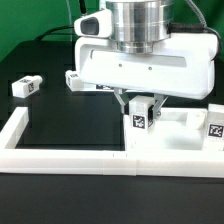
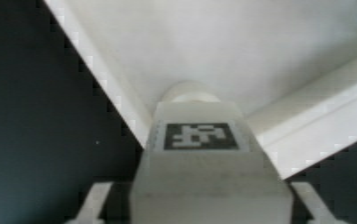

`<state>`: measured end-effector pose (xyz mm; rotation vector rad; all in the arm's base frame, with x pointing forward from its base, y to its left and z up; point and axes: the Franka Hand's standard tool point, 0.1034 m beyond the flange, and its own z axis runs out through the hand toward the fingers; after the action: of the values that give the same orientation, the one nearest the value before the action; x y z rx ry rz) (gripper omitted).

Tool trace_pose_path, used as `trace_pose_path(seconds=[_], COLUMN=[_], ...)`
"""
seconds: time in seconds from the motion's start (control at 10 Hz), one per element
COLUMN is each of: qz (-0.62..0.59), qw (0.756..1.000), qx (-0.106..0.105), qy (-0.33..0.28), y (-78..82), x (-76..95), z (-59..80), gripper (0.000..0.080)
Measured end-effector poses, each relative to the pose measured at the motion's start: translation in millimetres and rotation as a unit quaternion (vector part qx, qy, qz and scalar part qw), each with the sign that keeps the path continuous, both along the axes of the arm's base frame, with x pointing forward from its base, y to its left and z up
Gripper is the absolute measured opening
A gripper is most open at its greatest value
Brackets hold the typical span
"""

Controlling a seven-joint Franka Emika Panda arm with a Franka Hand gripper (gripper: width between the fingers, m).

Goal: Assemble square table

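Tool (image 1: 140, 115) straddles an upright leg (image 1: 139, 125) standing just inside the wall (image 1: 70, 155). Its fingers (image 2: 97, 208) flank that leg on both sides, and they pinch it. You cannot tell whether any leg is joined yet, but you are likely at an early step. A second leg (image 1: 25, 86) and a third leg (image 1: 76, 80) lie loose on the surface (image 1: 60, 125) beyond the wall. A tagged white piece (image 1: 214, 128) sits near the wall too, mostly hidden by the arm. The loose legs, at least, appear left to fit.
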<state>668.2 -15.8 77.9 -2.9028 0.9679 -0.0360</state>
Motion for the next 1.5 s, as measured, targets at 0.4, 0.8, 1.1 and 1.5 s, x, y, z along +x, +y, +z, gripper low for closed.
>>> trace_pose_path(seconds=[0.4,0.8,1.1,1.5], qz=[-0.28,-0.477,-0.364,-0.151], qw=[0.959,0.872,0.926,0.985], qx=[0.04,0.096,0.061,0.057], qy=[0.037,0.058,0.082,0.064], y=[0.0,1.5,8.2,17.5], x=[-1.6,-0.3,-7.9,-5.4], z=[-0.3,-2.5,2.1,4.0], gripper=[0.0288,0.0289,0.0356,0.0645])
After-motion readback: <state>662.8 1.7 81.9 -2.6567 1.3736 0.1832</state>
